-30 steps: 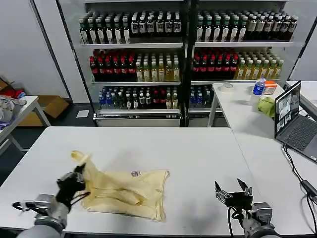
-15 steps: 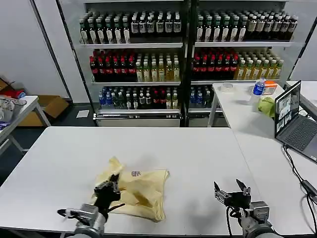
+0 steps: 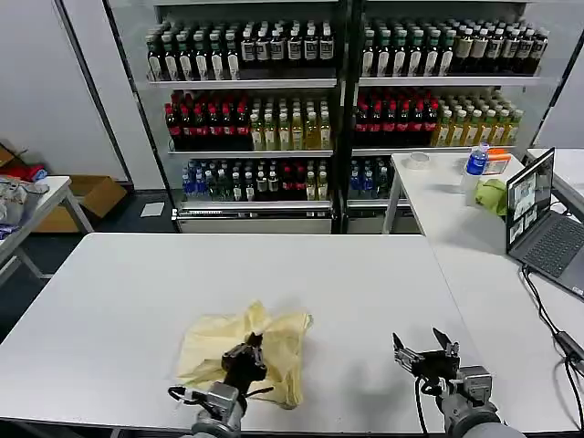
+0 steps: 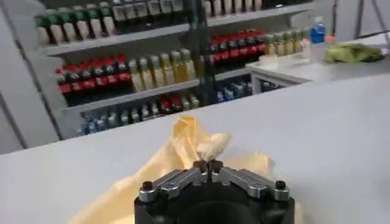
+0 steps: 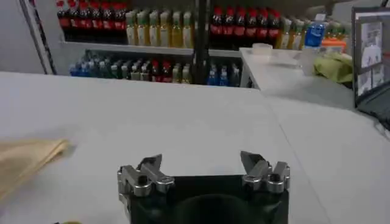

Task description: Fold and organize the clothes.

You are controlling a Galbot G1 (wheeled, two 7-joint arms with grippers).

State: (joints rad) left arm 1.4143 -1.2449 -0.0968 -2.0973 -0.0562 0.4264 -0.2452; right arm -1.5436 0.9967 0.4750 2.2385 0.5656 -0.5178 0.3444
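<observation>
- T-shirt (image 3: 239, 340): the pale yellow garment lies bunched near the front edge of the white tabletop (image 3: 365, 283), left of centre, with a raised peak of fabric standing up from its middle.
- Left gripper (image 3: 246, 351) sits over the shirt's middle; in the left wrist view (image 4: 208, 164) its jaws are pressed together on a pinch of cloth, which rises as a crumpled tuft just past the tips.
- A second ago this gripper held the shirt's left side far out toward the tabletop's left edge, with the cloth spread wide. It has since swept rightward, carrying that side across, so the left part now lies drawn over the body.
- The small dark label, plain to see on the flat fabric half a second ago, is hidden now, presumably under the raised fold.
- The garment's footprint is narrower than before, which reads as a first fold from the left partly made; the result is lumpy rather than flat, so I judge it will need laying down and smoothing.
- Right gripper (image 3: 426, 359) waits near the front edge, well apart from the shirt; its jaws (image 5: 203, 171) stand wide open, holding nothing, and it has barely shifted.
- The shirt's right edge (image 5: 27, 159) lies flat on the tabletop, untouched.
</observation>
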